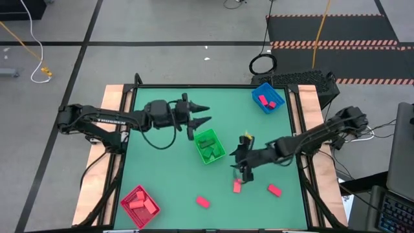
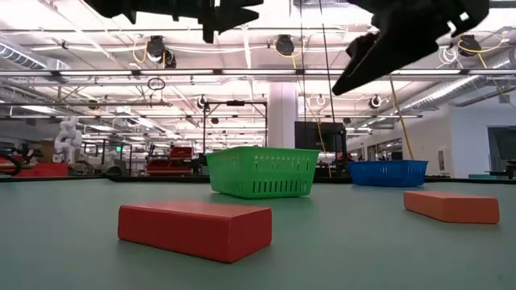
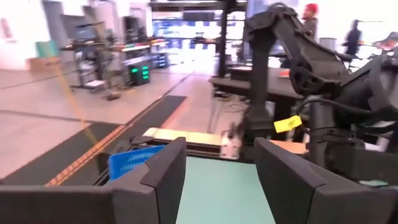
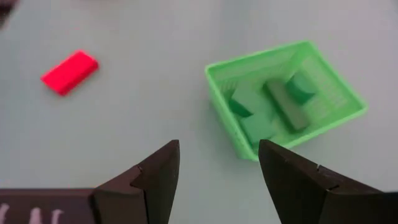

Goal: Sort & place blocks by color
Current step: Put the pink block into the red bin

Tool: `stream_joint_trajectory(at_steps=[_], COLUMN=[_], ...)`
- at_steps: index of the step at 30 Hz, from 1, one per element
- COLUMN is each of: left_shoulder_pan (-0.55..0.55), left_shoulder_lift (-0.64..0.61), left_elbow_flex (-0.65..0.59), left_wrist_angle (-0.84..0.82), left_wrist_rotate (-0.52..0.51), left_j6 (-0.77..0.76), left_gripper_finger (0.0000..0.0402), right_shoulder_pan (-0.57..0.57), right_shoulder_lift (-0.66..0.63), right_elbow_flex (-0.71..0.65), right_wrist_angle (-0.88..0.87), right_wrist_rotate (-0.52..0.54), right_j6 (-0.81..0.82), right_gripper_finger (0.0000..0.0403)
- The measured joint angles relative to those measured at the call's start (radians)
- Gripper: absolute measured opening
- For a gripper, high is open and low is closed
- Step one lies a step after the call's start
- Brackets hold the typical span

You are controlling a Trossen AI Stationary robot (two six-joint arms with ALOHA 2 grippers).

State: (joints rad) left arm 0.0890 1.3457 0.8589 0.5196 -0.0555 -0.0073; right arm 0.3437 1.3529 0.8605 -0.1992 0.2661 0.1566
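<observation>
A green-topped table holds three mesh bins. The green bin sits near the middle with dark green blocks inside. The blue bin stands at the far right corner with two red blocks in it. The red bin sits at the near left, filled with red blocks.

Three more red blocks lie loose on the near part of the table: one near the middle, one just below the right gripper, and one further right.

The left gripper hovers above the table just left of the green bin, its fingers spread apart and empty. The right gripper hangs to the right of the green bin, fingers also parted, holding nothing.
</observation>
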Motion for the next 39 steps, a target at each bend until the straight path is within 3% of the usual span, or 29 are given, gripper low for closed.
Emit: stream_joint_trajectory(at_steps=[5, 8, 15, 22, 31, 39], left_shoulder_pan=[-0.001, 0.0, -0.021, -0.103, -0.157, -0.182], left_shoulder_lift=[-0.002, -0.019, -0.088, -0.103, -0.103, -0.103], left_elbow_flex=[0.0, 0.0, 0.0, 0.0, 0.0, 0.0], left_wrist_angle=[0.016, -0.004, -0.142, -0.17, -0.179, -0.199], left_wrist_rotate=[0.092, 0.091, 0.089, 0.071, 0.033, 0.033], left_j6=[0.032, 0.008, -0.02, -0.004, 0.006, 0.012], left_gripper_finger=[0.0191, 0.0191, 0.0191, 0.0191, 0.0191, 0.0191], right_shoulder_pan=[0.032, 0.035, 0.044, 0.065, 0.079, 0.089], right_shoulder_lift=[0.174, 0.282, 0.445, 0.487, 0.454, 0.447], right_elbow_flex=[0.238, 0.351, 0.436, 0.436, 0.436, 0.436], right_wrist_angle=[-0.341, -0.489, -0.534, -0.594, -0.565, -0.465], right_wrist_rotate=[-0.008, -0.041, -0.265, -0.242, -0.06, -0.059], right_j6=[0.067, 0.23, 0.751, 0.928, 0.926, 0.749], right_gripper_finger=[0.0212, 0.0212, 0.0212, 0.0212, 0.0212, 0.0212])
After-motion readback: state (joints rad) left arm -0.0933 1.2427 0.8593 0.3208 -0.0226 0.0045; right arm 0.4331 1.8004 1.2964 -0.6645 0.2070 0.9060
